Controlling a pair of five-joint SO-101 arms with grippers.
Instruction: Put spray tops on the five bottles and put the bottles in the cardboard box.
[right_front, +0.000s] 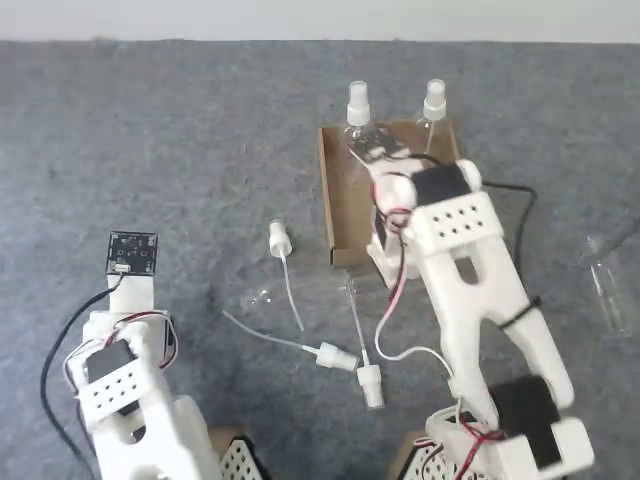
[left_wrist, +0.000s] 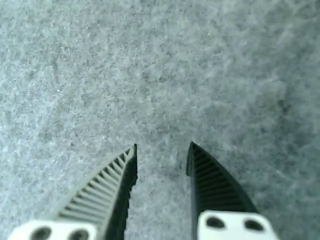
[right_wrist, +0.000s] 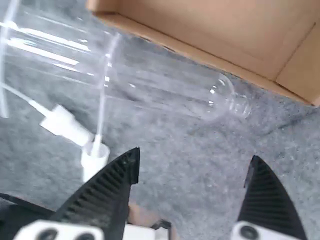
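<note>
Tabletop (right_front: 150, 130) mottled grey. Cardboard box (right_front: 345, 200) tan-brown. Spray tops (right_front: 280, 238) white, bottles (right_wrist: 165, 90) clear. Arms (right_front: 480, 300) white, motors (right_front: 440, 185) black. Left gripper (left_wrist: 162, 146) ribbed, black and pale grey.

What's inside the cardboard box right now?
A spray-topped bottle and a second bottle appear to stand at the far end of the cardboard box. The right arm covers much of its floor, hiding anything beneath.

Bare grey carpet (right_front: 150, 130) lies open left of the cardboard box (right_front: 326, 190). Before the box, passage is cluttered by three loose spray tops (right_front: 335, 357) and a clear bottle (right_wrist: 170, 90) laid beside its wall. Two capped bottles (right_front: 358, 110) stand at its far end.
</note>
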